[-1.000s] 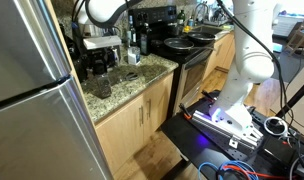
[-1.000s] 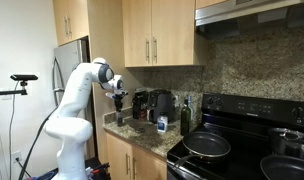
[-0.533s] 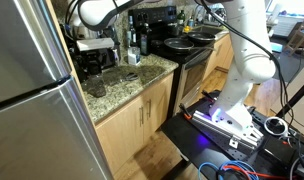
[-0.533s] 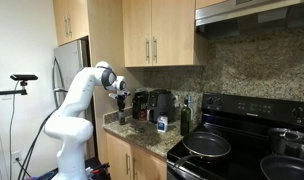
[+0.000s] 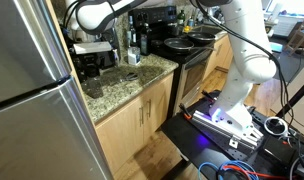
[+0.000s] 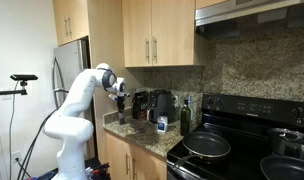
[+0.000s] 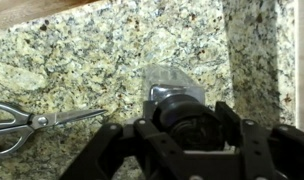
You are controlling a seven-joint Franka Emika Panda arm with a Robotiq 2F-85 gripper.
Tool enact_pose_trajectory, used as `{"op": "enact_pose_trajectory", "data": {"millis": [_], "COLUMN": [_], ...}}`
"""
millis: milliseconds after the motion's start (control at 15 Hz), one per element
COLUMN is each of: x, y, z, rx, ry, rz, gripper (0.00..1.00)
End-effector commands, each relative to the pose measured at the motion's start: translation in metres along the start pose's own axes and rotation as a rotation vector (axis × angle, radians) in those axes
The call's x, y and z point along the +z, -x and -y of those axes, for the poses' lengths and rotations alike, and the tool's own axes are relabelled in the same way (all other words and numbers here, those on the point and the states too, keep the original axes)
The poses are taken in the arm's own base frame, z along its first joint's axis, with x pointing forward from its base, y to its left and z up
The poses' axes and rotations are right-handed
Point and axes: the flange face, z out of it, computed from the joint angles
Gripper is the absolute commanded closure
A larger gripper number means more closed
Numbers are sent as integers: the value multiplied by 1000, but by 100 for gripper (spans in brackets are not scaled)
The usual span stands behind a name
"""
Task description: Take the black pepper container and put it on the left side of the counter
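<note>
Since a second ago the arm has been coming down toward the counter, with hardly any shift over the last half second. I am opening the gripper around the one black pepper container, which is sitting between the jaws with its long axis pointing straight away from the wrist at the granite below; whether its base is touching, I cannot tell. One pair of scissors is lying off to one side of the jaws, well apart.
</note>
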Motion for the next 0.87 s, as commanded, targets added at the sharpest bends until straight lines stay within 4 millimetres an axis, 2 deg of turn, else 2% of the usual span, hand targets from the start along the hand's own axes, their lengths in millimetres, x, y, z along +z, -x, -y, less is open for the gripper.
{"op": "enact_pose_trajectory", "data": {"millis": [0,133,333,533,733,800], "x": [0,-11,-38,-84,-137,-116], "y": [5,4,-2,-4,3,-10], "z": [-3,-5,-9,-23,-43,-22], "rx": [18,34,74,148,210,172], "ry": [-5,-8,-41,-59,-112,-96], "rz": [4,-31,-83,-162,-189,-172], "gripper": [3,0,0,0,0,0]}}
